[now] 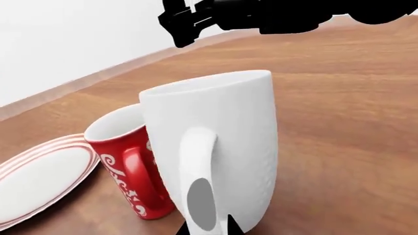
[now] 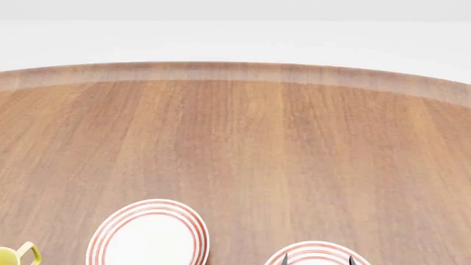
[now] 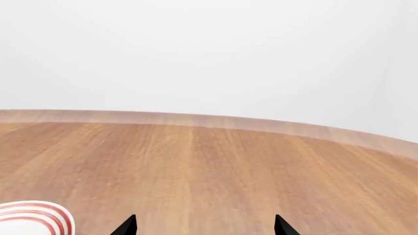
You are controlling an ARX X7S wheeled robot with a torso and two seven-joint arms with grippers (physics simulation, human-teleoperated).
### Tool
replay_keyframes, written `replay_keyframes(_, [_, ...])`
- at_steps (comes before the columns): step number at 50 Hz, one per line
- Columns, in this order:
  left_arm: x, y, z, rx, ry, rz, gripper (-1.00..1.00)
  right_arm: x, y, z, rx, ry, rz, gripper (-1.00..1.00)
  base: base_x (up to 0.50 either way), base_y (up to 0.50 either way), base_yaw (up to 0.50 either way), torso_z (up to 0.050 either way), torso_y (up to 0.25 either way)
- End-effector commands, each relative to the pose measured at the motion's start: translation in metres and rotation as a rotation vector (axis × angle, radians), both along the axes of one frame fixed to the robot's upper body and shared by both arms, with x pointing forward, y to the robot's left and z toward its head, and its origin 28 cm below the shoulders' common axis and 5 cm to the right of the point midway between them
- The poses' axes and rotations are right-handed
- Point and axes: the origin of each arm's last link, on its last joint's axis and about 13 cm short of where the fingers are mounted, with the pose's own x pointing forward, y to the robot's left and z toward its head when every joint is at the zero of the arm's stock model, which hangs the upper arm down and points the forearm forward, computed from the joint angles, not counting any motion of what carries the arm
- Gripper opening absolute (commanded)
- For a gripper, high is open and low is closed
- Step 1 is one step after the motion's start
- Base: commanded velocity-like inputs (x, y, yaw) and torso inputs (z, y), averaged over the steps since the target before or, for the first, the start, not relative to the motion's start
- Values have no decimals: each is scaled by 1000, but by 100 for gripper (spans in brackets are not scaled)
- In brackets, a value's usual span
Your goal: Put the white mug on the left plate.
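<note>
Upright white mug [image 1: 222, 142] beside red mug [image 1: 127, 164]

Tall, plain, glossy white mug [image 1: 216, 147] standing upright on the wood, loop handle turned toward the left wrist camera, body touching or just beside a small red mug at its 9 o'clock in that view. Round, shallow white plate with thin red rim rings [image 2: 149, 235] lying flat at about 7 o'clock in the head view, bare on top, nothing resting on it.
</note>
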Motion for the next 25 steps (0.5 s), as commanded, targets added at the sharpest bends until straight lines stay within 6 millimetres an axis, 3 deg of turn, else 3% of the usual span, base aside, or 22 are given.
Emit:
replay_keyframes(1, [-4, 2, 17, -14, -31, 11, -100, 0, 0, 0, 1, 0, 1, 100, 0, 0, 0, 0, 0])
replay_keyframes(7, [-8, 3, 3, -12, -29, 22, -100, 0, 0, 0, -1, 0, 0, 100, 0, 0, 0, 0, 0])
replay_keyframes(25, [-20, 23, 42, -80, -162, 131, -100, 2, 1, -1, -2, 4, 3, 100, 0, 0, 0, 0, 0])
